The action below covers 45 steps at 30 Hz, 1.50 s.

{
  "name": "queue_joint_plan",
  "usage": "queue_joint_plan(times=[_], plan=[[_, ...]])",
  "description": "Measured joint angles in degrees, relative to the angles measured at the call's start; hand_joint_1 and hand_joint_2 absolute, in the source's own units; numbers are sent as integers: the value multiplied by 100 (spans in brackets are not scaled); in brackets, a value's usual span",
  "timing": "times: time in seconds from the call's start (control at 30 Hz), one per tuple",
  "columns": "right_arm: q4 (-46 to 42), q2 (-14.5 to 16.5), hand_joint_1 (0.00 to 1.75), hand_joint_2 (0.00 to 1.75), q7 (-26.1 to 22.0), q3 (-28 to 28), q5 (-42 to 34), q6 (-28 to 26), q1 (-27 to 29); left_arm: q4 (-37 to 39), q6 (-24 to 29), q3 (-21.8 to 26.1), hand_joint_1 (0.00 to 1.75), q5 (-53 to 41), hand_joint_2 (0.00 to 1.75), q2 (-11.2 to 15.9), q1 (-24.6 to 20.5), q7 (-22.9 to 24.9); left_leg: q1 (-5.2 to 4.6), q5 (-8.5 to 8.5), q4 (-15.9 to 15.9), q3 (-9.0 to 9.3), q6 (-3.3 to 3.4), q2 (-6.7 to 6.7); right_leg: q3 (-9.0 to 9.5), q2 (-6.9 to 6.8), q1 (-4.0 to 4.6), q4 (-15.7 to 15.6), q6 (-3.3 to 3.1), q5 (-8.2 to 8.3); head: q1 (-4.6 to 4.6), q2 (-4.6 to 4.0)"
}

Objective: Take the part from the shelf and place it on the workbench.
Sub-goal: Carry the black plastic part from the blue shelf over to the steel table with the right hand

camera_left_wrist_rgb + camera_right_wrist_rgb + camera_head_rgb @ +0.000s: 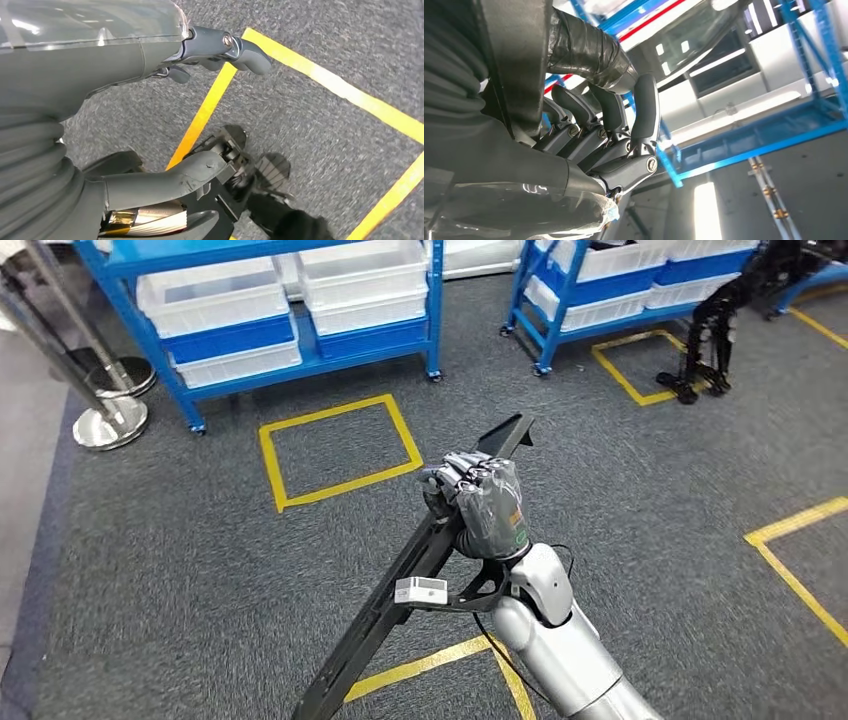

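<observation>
Our right hand (478,502) fingers (610,107) are clamping around the long black part (400,585), carrying it above the carpet. Left hand (100,75) is hanging with fingers loosely apart, holding nothing. Next, we judge, is finding the workbench.

Yellow tape squares (338,452) mark the grey carpet (160,580). White bins (212,292) sit nearby. 2 chrome stanchion bases (110,423) stand at left.

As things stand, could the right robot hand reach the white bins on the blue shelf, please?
Probably not: the right robot hand already grips the long black part, and the white bins on the blue shelf lie well beyond it across open carpet.
</observation>
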Motion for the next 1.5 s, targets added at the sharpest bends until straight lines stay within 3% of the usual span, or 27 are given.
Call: queue_joint_plan(times=[0.07,0.1,0.17,0.23,0.27,0.3,0.37,0.43,0.5,0.57,0.6,0.67,0.73,0.8,0.87,0.9,0.97,1.03,1.1,1.13,1.17,1.23,1.3,1.33,1.4,1.43,1.5], plan=[[0,-11,175,175,2,2,-2,10,3,0,35,4,0,18,175,4,18,7,-21,6,14,-44,12,180,-251,-97,-13,622,30,-270,0,0],[1,-22,175,175,4,3,-2,14,7,0,52,6,0,23,175,6,26,11,-26,7,25,-65,13,272,-257,-118,-18,705,40,-268,-1,0],[-3,-44,175,175,7,3,-3,15,9,0,70,8,0,29,175,6,32,14,-28,3,46,-87,6,438,65,-211,-14,248,37,-19,0,0],[-24,-57,175,175,8,3,-3,14,6,0,71,9,0,34,175,4,37,9,-52,-15,71,-92,-23,568,505,-475,30,-491,-17,198,-2,0],[-39,-61,175,175,10,3,-3,13,6,0,71,10,0,37,175,4,42,4,-68,-23,81,-90,-46,622,620,-556,55,-711,-56,242,-2,0],[-52,-67,175,175,17,3,-3,13,7,0,70,10,0,39,175,2,47,-2,-84,-29,86,-87,-72,681,656,-588,80,-808,-92,246,-3,0],[-71,-87,175,175,33,2,-3,11,18,0,63,12,0,40,175,-6,53,-14,-87,-46,92,-84,-129,763,636,-448,74,-833,-160,286,-3,0],[-103,-108,175,175,45,-3,2,7,24,0,56,12,0,41,175,-14,55,-27,-62,-201,265,-144,-194,560,629,-322,37,-866,-230,332,-4,0],[-142,-116,175,175,49,-5,9,6,28,0,53,12,0,42,175,-16,81,-35,-27,-561,851,-372,-245,228,614,-185,15,-878,-277,364,-4,0],[-157,-120,175,175,57,-4,22,9,46,0,51,13,0,43,175,-15,121,-36,-7,-831,1514,-649,-268,110,595,-22,15,-870,-287,380,-4,0],[-163,-125,175,175,61,-4,32,10,62,0,51,13,0,43,175,-14,134,-35,0,-816,1625,-694,-272,96,587,68,14,-861,-283,387,-4,0],[-187,-134,175,175,72,-5,55,9,92,0,52,14,0,44,175,-11,138,-35,20,-497,1216,-492,-266,33,577,243,7,-835,-268,397,-4,0],[-227,-138,175,175,77,-6,77,7,98,0,52,14,0,42,175,-9,136,-35,58,-197,501,-158,-254,-248,546,401,0,-796,-233,406,-3,0],[-260,-139,175,175,79,-7,84,6,102,0,51,14,0,38,175,-8,140,-30,64,-139,188,-24,-239,-451,481,543,-19,-781,-158,441,-4,0],[-280,-151,175,175,80,-14,84,4,124,0,50,14,0,36,175,-10,139,-24,54,-111,146,-19,-184,-360,429,683,-40,-811,-62,498,-4,0],[-290,-162,175,175,81,-20,84,3,138,-1,49,14,0,34,175,-13,134,-24,57,-80,109,-13,-141,-281,407,652,-38,-799,-32,491,-2,0],[-308,-182,175,175,83,-29,83,1,144,-2,49,14,0,31,175,-19,120,-29,68,-18,32,-7,-58,-117,262,348,-9,-497,-3,281,12,0],[-322,-191,175,175,83,-33,83,0,144,-2,37,14,0,28,175,-16,133,-29,40,0,15,-24,-20,61,-43,6,-8,195,15,-101,24,0],[-325,-199,175,175,83,-34,88,1,158,-2,17,14,0,25,175,-6,155,-22,24,-2,21,-49,-13,244,-249,-97,-24,695,44,-276,23,0],[-325,-207,175,175,83,-34,92,2,167,-2,8,14,0,23,175,-3,158,-21,23,-3,26,-58,-15,332,-213,-126,-29,676,54,-219,24,0],[-326,-214,175,175,83,-34,96,2,171,-2,4,14,0,22,175,-2,156,-20,23,-8,32,-61,-20,412,-66,-176,-31,449,56,-81,24,0],[-335,-221,175,175,83,-34,102,1,160,-2,-1,14,0,21,175,-3,149,-20,-3,-33,59,-56,-54,551,377,-474,2,-298,28,214,26,0],[-352,-222,175,175,83,-35,101,0,140,-2,-1,14,0,21,175,-3,147,-19,-45,-61,83,-50,-105,679,615,-698,54,-761,-43,310,17,0],[-360,-225,175,175,83,-37,101,-1,136,-2,-1,14,0,21,175,-2,147,-19,-61,-73,90,-45,-132,754,624,-680,75,-822,-77,299,12,0],[-372,-233,175,175,83,-45,101,-1,146,-2,-1,14,0,21,175,-2,135,-18,-53,-107,103,-28,-190,850,609,-513,55,-841,-146,323,9,0],[-379,-238,175,175,83,-52,101,0,145,-2,-1,14,0,21,175,-2,125,-19,-39,-168,161,-38,-224,760,613,-434,37,-858,-177,340,8,0],[-391,-241,175,175,83,-60,102,1,137,-2,-1,14,0,21,175,-2,120,-21,-2,-439,568,-201,-272,383,621,-290,3,-881,-236,370,8,0]])
